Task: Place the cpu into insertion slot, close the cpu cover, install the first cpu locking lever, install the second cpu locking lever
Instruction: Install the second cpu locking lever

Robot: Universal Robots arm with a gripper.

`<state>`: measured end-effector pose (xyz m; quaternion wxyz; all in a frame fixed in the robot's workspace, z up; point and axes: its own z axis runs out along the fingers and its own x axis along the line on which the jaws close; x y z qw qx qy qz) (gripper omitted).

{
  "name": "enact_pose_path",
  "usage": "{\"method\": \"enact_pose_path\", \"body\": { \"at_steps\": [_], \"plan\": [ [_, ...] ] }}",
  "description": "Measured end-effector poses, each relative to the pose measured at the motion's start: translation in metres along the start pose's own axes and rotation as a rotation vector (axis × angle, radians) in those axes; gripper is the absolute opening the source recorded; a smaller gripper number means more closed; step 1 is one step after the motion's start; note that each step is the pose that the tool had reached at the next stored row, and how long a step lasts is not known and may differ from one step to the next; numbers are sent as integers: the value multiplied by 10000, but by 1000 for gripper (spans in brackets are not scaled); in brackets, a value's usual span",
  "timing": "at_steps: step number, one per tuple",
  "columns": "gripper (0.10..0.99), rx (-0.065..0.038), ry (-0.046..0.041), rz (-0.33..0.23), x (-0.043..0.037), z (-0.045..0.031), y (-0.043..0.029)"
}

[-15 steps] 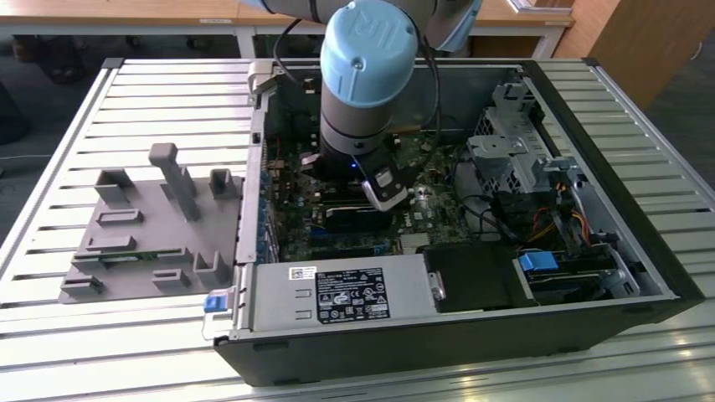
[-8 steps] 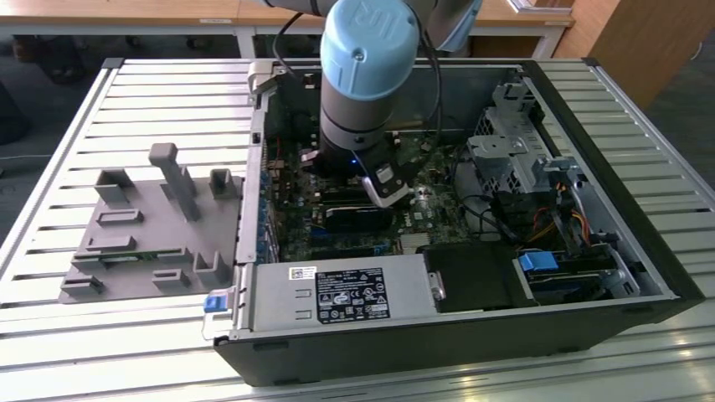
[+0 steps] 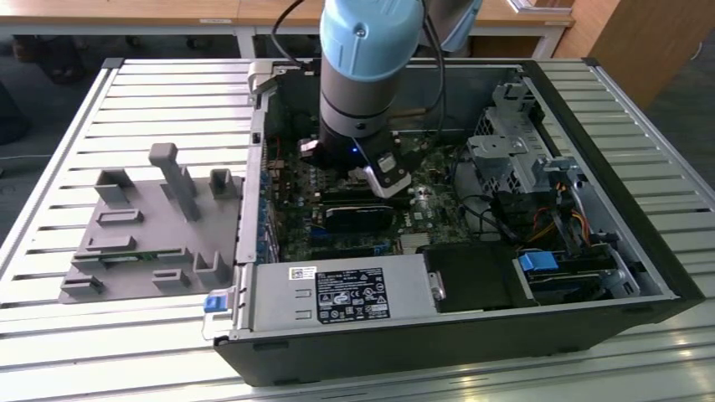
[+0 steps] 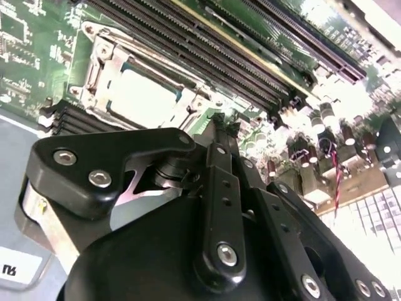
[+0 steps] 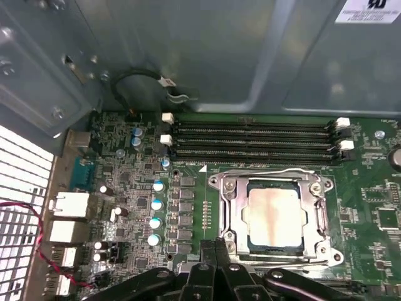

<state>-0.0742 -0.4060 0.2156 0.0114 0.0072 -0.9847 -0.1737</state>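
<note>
Closest to both wrist cameras, the gripper [image 5: 216, 248] hangs low over the green motherboard [image 5: 138, 207], its black fingers [image 4: 219, 188] drawn together with no gap showing between the tips and nothing held between them. Just beyond the fingertips lies the insertion slot [image 5: 233, 207], a square socket with a silvery rim. One cpu [image 5: 276, 215], with a pale beige metal face, already sits flat inside it. One cpu cover [image 5: 321, 216], a thin silvery frame with a large window, appears to lie down around the chip, with the chip's face showing through the window. So the first step looks done and the second looks done or nearly so. Whether either locking lever is latched cannot be told; thin metal parts run along the socket's edges, but their position is unclear. Beyond the socket, in the first wrist view, four long black memory slots [image 5: 250, 139] lie side by side, all empty. Past them rises the grey metal case wall [image 5: 207, 50]. In the exterior view, one arm [image 3: 363, 75] reaches down into one open computer case [image 3: 447, 335], which rests on a slatted metal table [image 3: 67, 335]. One grey parts fixture [image 3: 146, 226] lies on the table, beside the case at the exterior view's left.
</note>
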Motion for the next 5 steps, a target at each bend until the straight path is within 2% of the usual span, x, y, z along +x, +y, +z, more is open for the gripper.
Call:
{"method": "enact_pose_path", "body": {
  "at_steps": [3, 5],
  "plan": [
    [102, 0, 0, 0, 1, -45, 16],
    [102, -2, -1, -1, 1, -49, 18]
  ]
}}
